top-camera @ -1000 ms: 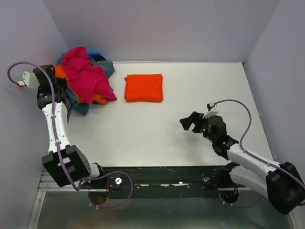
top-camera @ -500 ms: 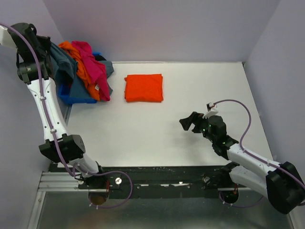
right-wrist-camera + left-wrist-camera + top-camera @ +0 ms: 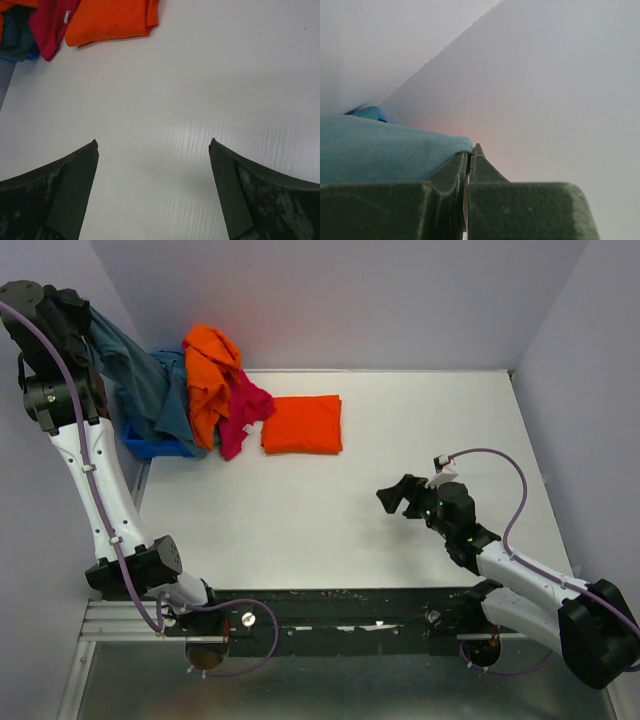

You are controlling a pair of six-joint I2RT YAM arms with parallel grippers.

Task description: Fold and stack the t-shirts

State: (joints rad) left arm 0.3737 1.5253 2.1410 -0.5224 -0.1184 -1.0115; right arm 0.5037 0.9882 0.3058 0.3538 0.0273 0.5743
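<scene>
My left gripper point(image 3: 82, 312) is raised high at the far left and shut on the slate blue-grey t-shirt point(image 3: 140, 380), which hangs from it to the table; its cloth fills the left of the left wrist view point(image 3: 380, 150). An orange shirt point(image 3: 208, 375) and a magenta pink shirt point(image 3: 243, 410) drape over it. A folded bright orange-red shirt point(image 3: 302, 424) lies on the table, also in the right wrist view point(image 3: 112, 20). My right gripper point(image 3: 393, 496) is open and empty over bare table at the right point(image 3: 152, 145).
A blue bin point(image 3: 152, 443) sits at the far left under the hanging shirts. Grey walls close the back and both sides. The white table point(image 3: 400, 430) ends at a black rail near the arm bases.
My left gripper has risen and swung toward the left wall with the blue-grey shirt, dragging the pile up; the orange and pink shirts have slid right toward the folded one. The right arm is still.
</scene>
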